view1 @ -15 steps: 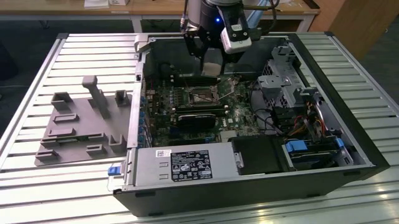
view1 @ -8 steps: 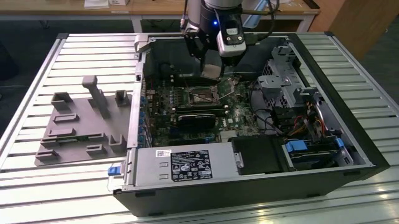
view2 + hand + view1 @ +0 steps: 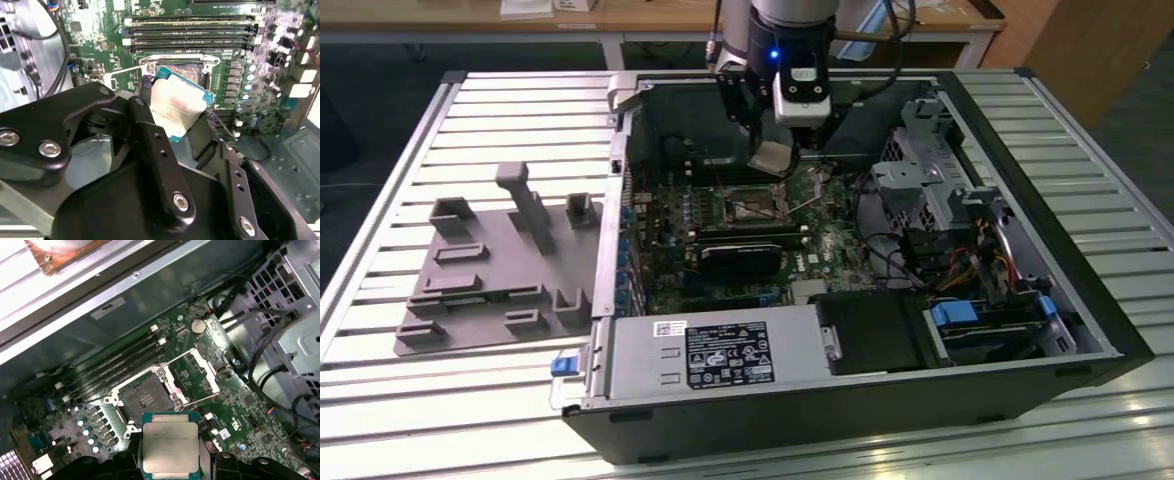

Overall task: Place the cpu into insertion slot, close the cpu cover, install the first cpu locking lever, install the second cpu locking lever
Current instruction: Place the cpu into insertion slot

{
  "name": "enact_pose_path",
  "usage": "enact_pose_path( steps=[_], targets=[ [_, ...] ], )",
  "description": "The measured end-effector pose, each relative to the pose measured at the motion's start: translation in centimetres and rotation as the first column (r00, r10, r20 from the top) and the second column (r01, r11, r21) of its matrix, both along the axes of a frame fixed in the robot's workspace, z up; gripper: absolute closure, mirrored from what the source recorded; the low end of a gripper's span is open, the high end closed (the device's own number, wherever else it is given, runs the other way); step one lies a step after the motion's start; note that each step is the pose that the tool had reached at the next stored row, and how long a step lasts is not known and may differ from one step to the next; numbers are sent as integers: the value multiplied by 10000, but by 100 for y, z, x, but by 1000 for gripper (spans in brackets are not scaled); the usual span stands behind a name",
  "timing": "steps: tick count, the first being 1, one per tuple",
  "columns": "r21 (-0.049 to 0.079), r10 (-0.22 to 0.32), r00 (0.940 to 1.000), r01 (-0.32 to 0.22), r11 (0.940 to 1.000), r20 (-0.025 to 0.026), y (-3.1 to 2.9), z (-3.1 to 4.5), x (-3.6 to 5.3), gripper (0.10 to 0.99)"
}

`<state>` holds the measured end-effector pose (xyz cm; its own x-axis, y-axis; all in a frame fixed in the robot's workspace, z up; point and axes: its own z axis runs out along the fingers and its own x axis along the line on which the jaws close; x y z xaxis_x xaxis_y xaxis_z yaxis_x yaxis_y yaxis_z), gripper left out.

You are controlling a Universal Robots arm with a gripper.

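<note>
The gripper (image 3: 176, 119) is where we see the trouble lying: it pinches the cpu (image 3: 177, 102) by two opposite edges only, and in the second wrist view the chip sits tilted between the fingers (image 3: 145, 117). We judge that it could twist or slip in that narrow hold. It could also meet the insertion slot (image 3: 145, 399) cornerwise and bend the fine contacts if it goes down out of square. The jaws are parted just as wide as the chip and clamped on its sides, and its dull metal top faces the first wrist view. The cpu hangs in the air above the green board, near the slot and not touching it. Just beyond it the slot lies bare, its dark contact field uncovered. The cpu cover (image 3: 206, 369) is swung back off the socket, and a thin lever rod (image 3: 200, 398) lies free beside it; a chip carried too low could catch on either. Further on run the long black memory slots (image 3: 120, 357). In the exterior view the open computer case (image 3: 854, 420) lies on a slatted table (image 3: 400, 400), with a grey fixture tray (image 3: 494, 290) on the exterior view's left.
</note>
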<state>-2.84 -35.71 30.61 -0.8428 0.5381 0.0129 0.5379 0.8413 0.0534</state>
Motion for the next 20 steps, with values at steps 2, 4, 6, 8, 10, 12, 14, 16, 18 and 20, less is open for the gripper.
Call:
enact_pose_path(
  steps=[2,4,6,8,10,12,14,16,18,20],
  targets=[
    [1,-292,9996,292,9996,0,0,-10,-3,549],
    [0,-572,9984,572,9984,0,0,-19,-7,549],
    [2,-829,9966,829,9966,1,1,-29,-11,549],
    [2,-1075,9942,1075,9942,4,1,-43,-15,549],
    [5,-1267,9919,1267,9919,23,1,-59,-18,549],
    [8,-1436,9896,1436,9896,60,2,-76,-21,549],
    [16,-1602,9870,1602,9871,101,4,-92,-24,549],
    [18,-1785,9839,1785,9839,127,5,-105,-26,549],
    [21,-2014,9794,2014,9795,136,6,-120,-27,549],
    [20,-2311,9728,2311,9729,138,7,-132,-27,549]
  ],
)
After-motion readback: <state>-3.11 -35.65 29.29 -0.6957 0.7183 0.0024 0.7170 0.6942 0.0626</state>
